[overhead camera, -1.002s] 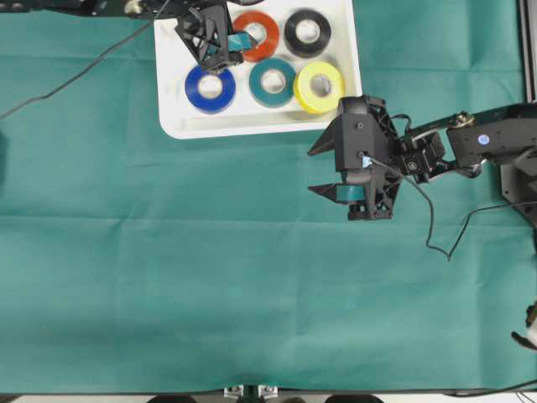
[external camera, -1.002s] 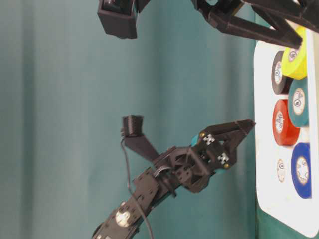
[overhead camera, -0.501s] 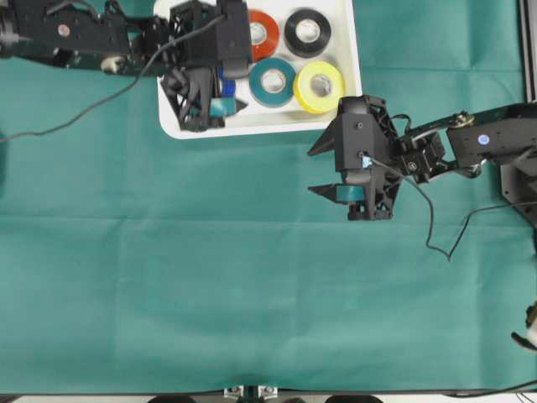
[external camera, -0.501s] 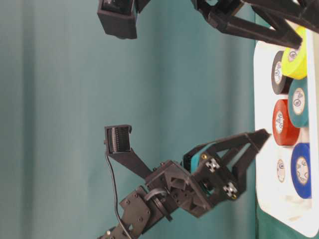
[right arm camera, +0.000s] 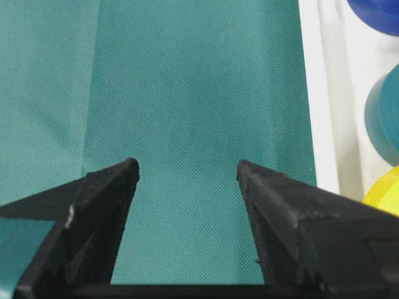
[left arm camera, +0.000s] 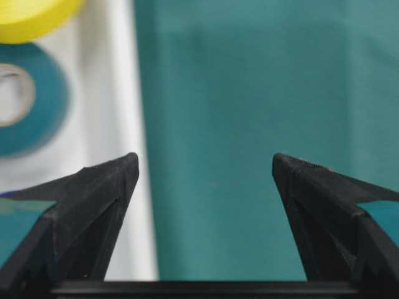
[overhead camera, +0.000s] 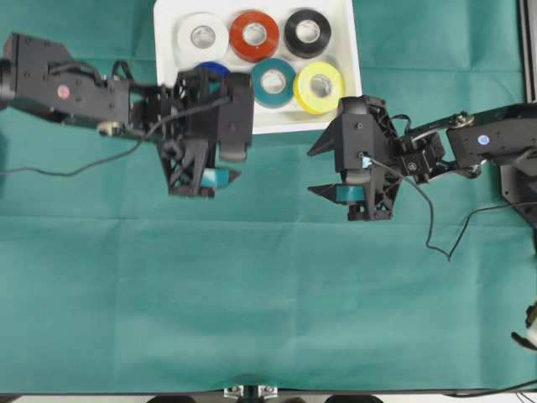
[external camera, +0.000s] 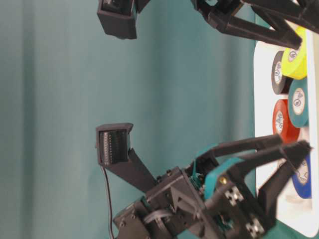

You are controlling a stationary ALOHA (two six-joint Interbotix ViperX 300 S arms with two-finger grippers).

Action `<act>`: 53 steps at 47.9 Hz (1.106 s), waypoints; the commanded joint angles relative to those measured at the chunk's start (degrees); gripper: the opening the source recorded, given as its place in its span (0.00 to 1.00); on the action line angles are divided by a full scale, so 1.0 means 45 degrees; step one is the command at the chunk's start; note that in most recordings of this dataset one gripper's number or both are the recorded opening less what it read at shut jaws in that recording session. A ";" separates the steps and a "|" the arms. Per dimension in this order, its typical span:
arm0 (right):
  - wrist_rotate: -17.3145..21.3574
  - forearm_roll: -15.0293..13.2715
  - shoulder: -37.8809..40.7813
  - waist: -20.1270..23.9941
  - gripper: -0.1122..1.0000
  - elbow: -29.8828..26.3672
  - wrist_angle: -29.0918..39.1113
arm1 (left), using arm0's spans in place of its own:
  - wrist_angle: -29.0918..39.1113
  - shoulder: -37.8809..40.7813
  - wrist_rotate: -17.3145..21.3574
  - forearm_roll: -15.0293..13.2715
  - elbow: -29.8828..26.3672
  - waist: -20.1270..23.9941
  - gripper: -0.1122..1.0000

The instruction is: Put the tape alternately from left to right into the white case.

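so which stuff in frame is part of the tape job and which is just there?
Job:
- white case
- white roll, red roll, black roll, blue roll, teal roll, yellow roll, all in the case

Just there:
- green cloth
- loose cable

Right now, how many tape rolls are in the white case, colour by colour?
White roll: 1
Red roll: 1
Black roll: 1
Blue roll, partly behind the left arm: 1
Teal roll: 1
Yellow roll: 1
Total: 6
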 commanded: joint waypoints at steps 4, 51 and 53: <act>-0.0020 0.0000 -0.0098 0.0039 0.75 -0.0273 -0.0078 | 0.0117 -0.0410 -0.0215 -0.0020 -0.0039 -0.0508 0.65; -0.0039 -0.0039 -0.1367 0.0020 0.75 0.0156 0.1074 | 0.0176 -0.1855 -0.0566 -0.0020 0.1172 -0.0645 0.65; -0.0039 -0.0039 -0.1582 0.0039 0.74 0.0254 0.1074 | 0.0195 -0.1973 -0.0566 -0.0020 0.1309 -0.0645 0.65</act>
